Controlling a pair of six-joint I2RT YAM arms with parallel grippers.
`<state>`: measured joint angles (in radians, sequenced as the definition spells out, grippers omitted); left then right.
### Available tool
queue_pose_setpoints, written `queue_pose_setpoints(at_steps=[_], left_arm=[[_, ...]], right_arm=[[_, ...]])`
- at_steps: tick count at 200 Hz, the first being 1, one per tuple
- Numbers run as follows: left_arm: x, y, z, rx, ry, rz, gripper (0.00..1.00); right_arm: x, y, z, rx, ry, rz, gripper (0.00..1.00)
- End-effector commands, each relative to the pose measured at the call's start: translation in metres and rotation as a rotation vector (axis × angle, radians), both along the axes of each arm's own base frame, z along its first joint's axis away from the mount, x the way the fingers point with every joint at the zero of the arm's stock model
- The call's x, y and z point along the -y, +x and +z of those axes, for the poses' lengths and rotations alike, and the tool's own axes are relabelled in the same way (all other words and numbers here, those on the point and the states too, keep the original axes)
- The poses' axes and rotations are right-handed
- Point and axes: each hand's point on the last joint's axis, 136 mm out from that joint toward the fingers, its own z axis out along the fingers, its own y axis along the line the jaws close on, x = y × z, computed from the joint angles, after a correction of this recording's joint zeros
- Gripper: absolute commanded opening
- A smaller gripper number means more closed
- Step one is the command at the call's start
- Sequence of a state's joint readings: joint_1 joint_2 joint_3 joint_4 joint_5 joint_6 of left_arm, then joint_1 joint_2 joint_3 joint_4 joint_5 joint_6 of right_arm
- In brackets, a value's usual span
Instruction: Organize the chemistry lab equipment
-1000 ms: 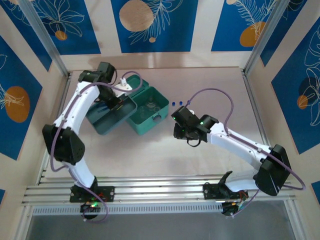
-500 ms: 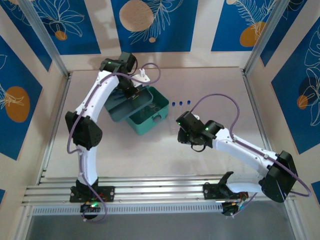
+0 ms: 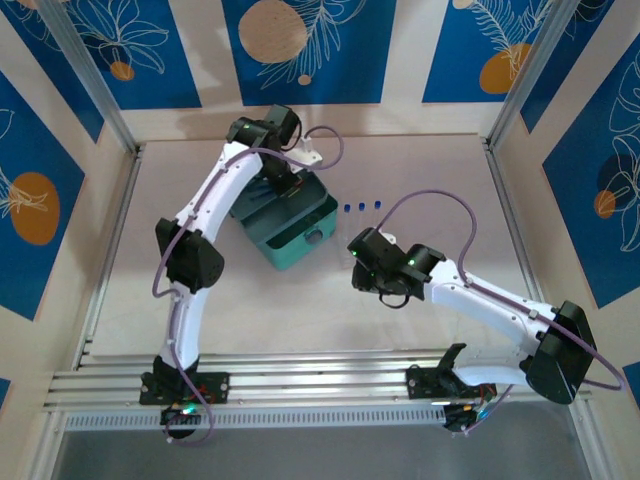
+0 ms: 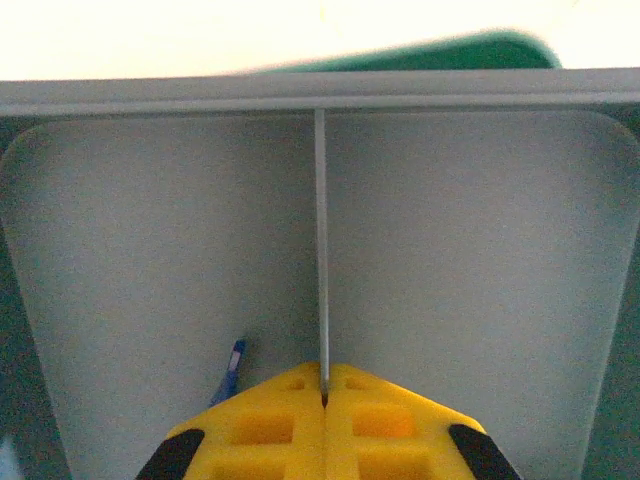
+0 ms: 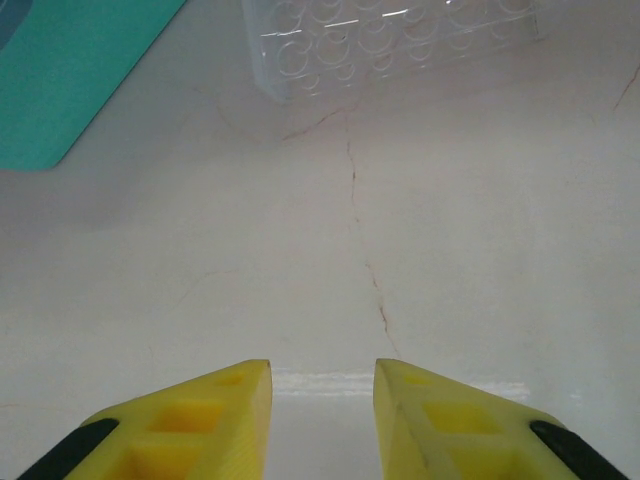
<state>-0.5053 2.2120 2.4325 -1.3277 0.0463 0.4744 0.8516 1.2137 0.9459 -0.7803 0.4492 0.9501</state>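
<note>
My left gripper is shut on the thin middle divider of the dark-green divided tray. The tip of the blue tweezers lies in the tray's left compartment. From above, the left gripper holds the tray over the back of the teal case. Three blue caps stand in a row right of the case. My right gripper is open over bare table, with nothing between its fingers. In the top view the right gripper sits just right of the case's front corner.
A clear plastic rack with round wells lies on the table ahead of the right gripper. A corner of the teal case is at that gripper's left. Metal rails run along the near edge, and patterned walls close in the table.
The left arm has carried the tray right and toward the back, from the table left of the case to over the case. The right gripper has barely shifted.
</note>
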Motion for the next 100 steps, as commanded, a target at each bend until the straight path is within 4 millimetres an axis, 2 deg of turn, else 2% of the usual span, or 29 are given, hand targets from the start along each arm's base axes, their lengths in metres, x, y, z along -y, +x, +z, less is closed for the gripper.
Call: queue_pose_setpoints(at_steps=[1,41,100], left_arm=[[0.006,0.0,0.007,0.003,-0.01,0.028,0.0],[0.019,0.0,0.003,0.003,-0.024,0.047,0.0],[0.024,0.001,-0.003,-0.027,-0.052,0.11,0.0]], right_arm=[[0.009,-0.006,-0.005,-0.009,-0.03,-0.033,0.33],[0.008,-0.01,-0.007,-0.014,-0.041,-0.034,0.33],[0.007,-0.012,-0.005,-0.011,-0.037,-0.03,0.33]])
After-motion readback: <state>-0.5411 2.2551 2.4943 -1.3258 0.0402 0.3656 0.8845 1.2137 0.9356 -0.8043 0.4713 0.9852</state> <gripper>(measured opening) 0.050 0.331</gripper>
